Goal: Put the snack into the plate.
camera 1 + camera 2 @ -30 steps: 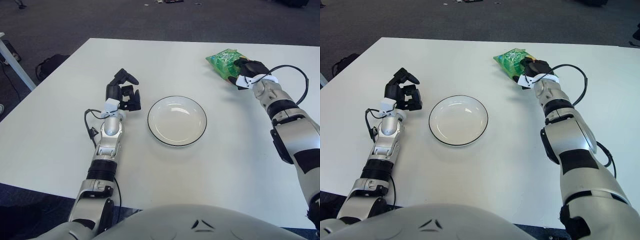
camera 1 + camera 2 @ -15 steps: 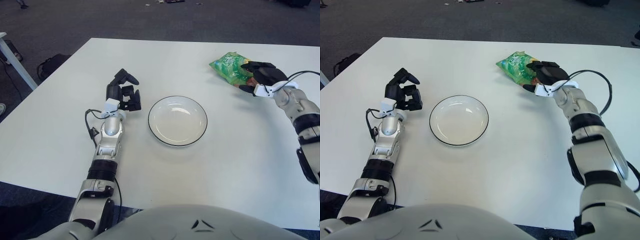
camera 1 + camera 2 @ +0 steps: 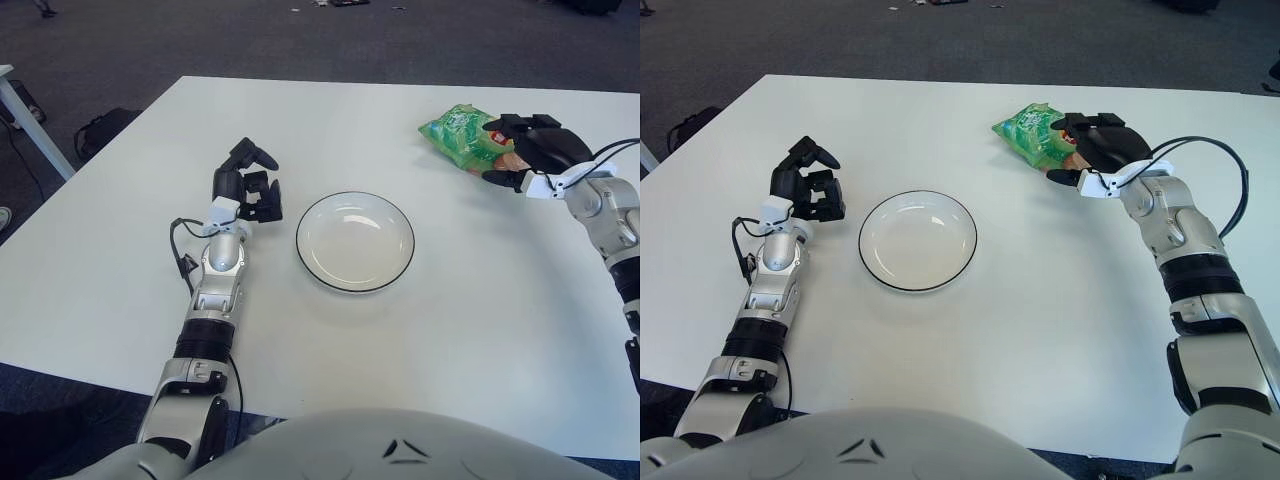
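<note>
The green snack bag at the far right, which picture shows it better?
The right eye view: the green foil snack bag sits well inside the picture, with the right hand open at its near end. The left eye view shows the same bag and open hand, only nearer the right edge. The left hand shows left of the white plate.

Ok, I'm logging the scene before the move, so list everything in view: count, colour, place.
snack: one, green bag, far right of the table, not held.
plate: one, white with a dark rim, mid table, nothing in it.
table: one, white, fills most of the view.
bag: one, black, on the dark floor left of the table.
left hand: black, left of the plate, fingers curled, holding nothing.
right hand: black, far right, fingers open at the snack.
</note>
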Available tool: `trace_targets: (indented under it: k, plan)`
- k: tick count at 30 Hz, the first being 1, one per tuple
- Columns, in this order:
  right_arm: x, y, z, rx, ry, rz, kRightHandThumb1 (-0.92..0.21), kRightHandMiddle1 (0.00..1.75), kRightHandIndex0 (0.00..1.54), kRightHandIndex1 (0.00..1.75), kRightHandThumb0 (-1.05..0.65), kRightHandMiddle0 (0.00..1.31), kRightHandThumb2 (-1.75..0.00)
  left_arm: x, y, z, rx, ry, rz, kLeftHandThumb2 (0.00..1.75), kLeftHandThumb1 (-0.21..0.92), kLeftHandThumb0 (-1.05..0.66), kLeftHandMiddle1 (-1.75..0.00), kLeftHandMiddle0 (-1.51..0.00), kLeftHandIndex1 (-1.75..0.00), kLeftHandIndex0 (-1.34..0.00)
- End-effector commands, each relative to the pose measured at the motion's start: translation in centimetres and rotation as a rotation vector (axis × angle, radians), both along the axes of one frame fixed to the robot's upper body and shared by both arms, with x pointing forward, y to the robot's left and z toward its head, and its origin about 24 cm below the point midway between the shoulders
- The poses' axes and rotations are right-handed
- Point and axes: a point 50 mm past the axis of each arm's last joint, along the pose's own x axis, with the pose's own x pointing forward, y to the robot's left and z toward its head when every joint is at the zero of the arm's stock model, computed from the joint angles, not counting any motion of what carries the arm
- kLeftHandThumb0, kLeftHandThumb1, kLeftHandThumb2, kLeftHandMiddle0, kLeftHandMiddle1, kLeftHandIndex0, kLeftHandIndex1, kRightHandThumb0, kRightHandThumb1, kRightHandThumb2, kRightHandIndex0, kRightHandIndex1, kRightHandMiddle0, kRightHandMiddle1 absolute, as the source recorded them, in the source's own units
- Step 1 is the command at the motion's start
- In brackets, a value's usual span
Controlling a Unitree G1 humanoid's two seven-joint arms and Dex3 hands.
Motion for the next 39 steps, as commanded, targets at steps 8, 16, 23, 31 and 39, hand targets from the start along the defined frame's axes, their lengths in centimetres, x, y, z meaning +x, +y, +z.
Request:
trace_targets:
  k: [8, 16, 23, 31, 39]
  plan:
    - [-1.3, 0.2, 3.6, 0.023, -0.117, -0.068, -0.87, 0.85, 0.00, 0.58, -0.67, 0.00, -0.68, -3.9, 0.0, -7.4, -0.052, 0.295, 0.033, 1.42, 0.24, -0.51, -1.75, -1.37, -1.75, -0.68]
    - [0.8, 0.4, 2.9, 0.066, -0.192, -0.110, -0.82, 0.92, 0.00, 0.79, -0.64, 0.00, -0.74, -3.9, 0.0, -7.4, -0.046, 0.294, 0.031, 1.42, 0.24, -0.51, -1.75, -1.38, -1.75, -0.68]
    - [2.2, 0.9, 2.3, 0.088, -0.207, -0.109, -0.80, 0.86, 0.00, 0.76, -0.65, 0.00, -0.75, -3.9, 0.0, -7.5, -0.051, 0.295, 0.034, 1.42, 0.23, -0.51, -1.75, -1.38, -1.75, -0.68]
    - [5.3, 0.8, -0.7, 0.035, -0.149, -0.162, -0.81, 0.76, 0.00, 0.63, -0.68, 0.00, -0.73, -3.9, 0.0, -7.5, -0.044, 0.291, 0.050, 1.43, 0.23, -0.52, -1.75, -1.38, -1.75, -0.69]
    - [6.0, 1.1, -0.9, 0.025, -0.175, -0.125, -0.89, 0.66, 0.00, 0.61, -0.75, 0.00, -0.67, -4.0, 0.0, -7.4, -0.043, 0.284, 0.054, 1.43, 0.23, -0.52, -1.75, -1.38, -1.75, -0.69]
